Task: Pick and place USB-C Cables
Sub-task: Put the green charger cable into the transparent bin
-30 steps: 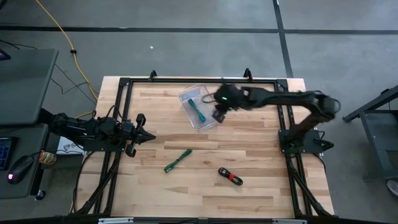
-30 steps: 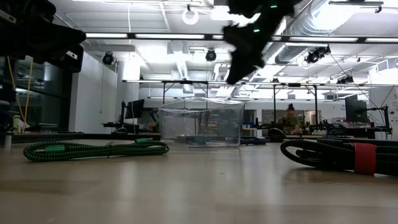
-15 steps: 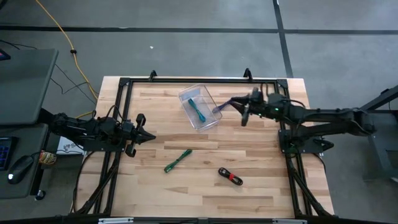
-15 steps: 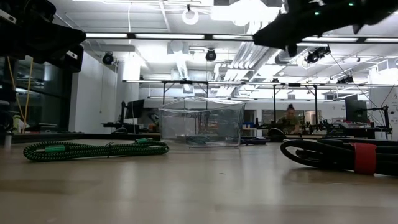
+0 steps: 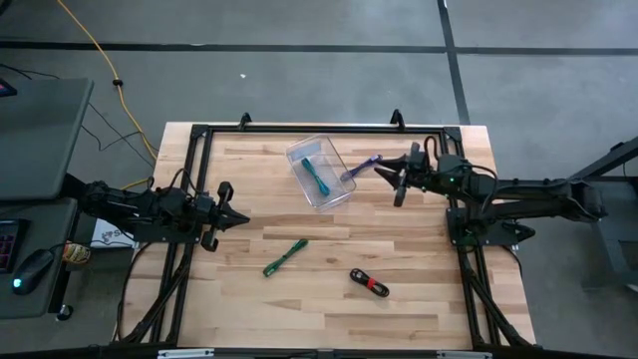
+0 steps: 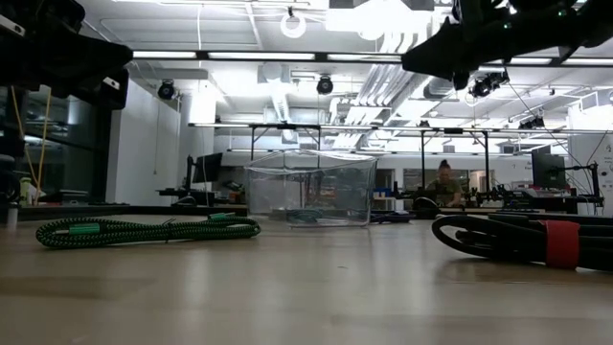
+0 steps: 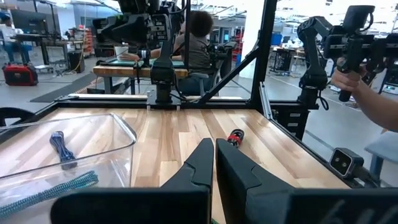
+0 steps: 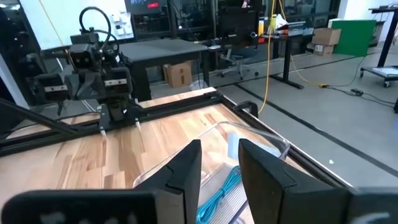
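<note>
Left gripper: at the left side of the table, well above the wood, fingers pressed together with nothing between them; in the left wrist view the two dark fingers meet along their length.
Right gripper: raised above the table's right rear area, just beside the bin on its right side; in the right wrist view its fingers stand a narrow gap apart, and nothing is seen between them.
Clear plastic bin: on the table toward the rear centre, sitting at an angle to the table edges.
Teal cable: lying inside the bin.
Purple cable: at the bin's right edge, one end toward the right gripper; whether it lies inside, over the rim or outside cannot be told.
Green cable: flat on the table in front of the bin, well apart from both grippers; stretched out at the left in the low view.
Black cable with red band: flat on the table toward the front, to the right of the green cable, untouched.
</note>
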Available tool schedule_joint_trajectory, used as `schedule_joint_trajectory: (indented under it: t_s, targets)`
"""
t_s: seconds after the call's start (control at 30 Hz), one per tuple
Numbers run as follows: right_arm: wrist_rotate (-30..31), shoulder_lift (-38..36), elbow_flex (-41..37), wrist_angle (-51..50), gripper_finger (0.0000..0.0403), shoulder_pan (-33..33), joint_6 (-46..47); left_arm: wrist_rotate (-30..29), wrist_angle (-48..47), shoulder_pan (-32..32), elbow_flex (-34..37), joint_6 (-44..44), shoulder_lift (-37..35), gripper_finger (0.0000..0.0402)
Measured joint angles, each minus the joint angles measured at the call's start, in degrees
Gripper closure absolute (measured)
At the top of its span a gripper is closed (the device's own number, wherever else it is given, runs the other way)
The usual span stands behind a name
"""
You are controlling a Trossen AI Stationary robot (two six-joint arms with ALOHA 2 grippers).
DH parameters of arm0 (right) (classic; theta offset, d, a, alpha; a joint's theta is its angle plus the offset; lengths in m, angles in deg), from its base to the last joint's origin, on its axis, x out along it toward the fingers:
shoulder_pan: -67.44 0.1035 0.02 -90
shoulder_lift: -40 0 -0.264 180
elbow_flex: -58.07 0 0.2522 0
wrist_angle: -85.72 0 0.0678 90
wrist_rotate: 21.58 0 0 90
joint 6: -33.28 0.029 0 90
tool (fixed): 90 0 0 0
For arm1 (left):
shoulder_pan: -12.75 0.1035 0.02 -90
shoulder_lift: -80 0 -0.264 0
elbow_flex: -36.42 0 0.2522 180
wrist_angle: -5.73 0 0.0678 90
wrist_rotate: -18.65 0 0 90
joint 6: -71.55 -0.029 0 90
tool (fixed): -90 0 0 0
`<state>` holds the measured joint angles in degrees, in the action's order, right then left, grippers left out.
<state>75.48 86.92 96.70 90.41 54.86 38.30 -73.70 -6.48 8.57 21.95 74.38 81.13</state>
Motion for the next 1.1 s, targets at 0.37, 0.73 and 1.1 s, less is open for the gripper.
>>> schedule_joint_trajectory:
  t_s: [0.37,0.73,1.1]
  targets:
    - [0.3,0.0,0.0,3.2,0.0304,-0.2,-5.5,0.0,2.2,0.0,0.0,0.0,0.0,0.0401]
    - [0.3,0.0,0.0,2.6,0.0304,-0.2,-5.0,0.0,4.7,0.0,0.0,0.0,0.0,0.0401]
    - [0.3,0.0,0.0,1.0,0.0304,-0.2,-1.0,-0.5,6.0,0.0,0.0,-3.4,0.0,0.0401]
